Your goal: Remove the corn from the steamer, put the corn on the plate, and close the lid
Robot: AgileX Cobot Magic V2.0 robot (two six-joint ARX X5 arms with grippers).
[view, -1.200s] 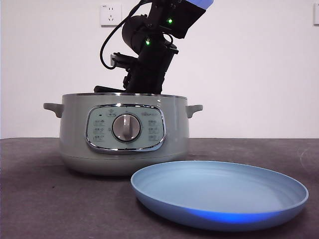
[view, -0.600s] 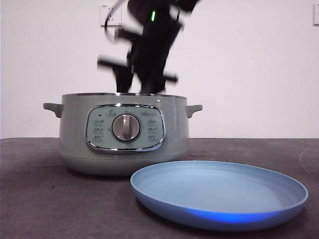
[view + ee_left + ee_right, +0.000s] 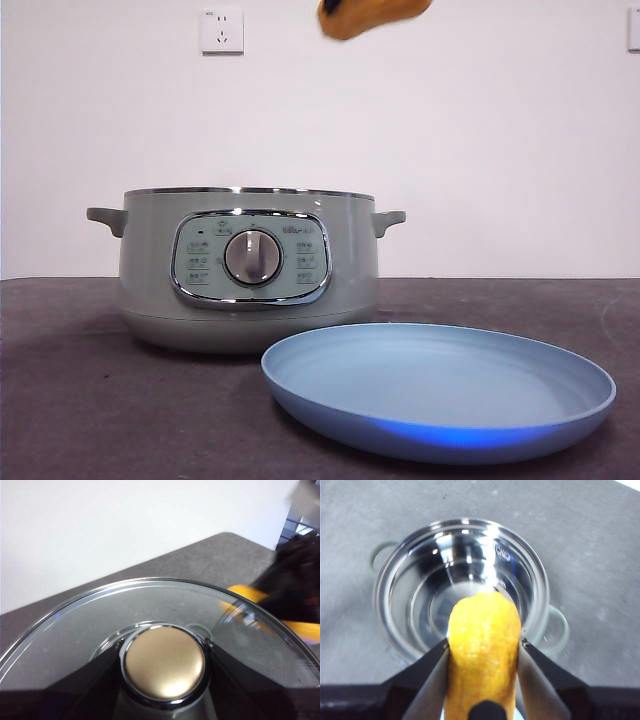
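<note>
Gripping the corn (image 3: 482, 645), right claw (image 3: 484, 647) hovers above steamer (image 3: 462, 587).

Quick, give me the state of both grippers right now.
Left gripper: shut on the lid, gripping its knob.
Right gripper: shut on the corn, held high above the open steamer.

Corn (image 3: 372, 15): cut off by front view's top edge, holding gripper out of frame. Lid (image 3: 90, 625): rim cropped in left wrist view. Dark blurred shape (image 3: 295, 590) beyond lid: right gripper, holding the corn.
</note>
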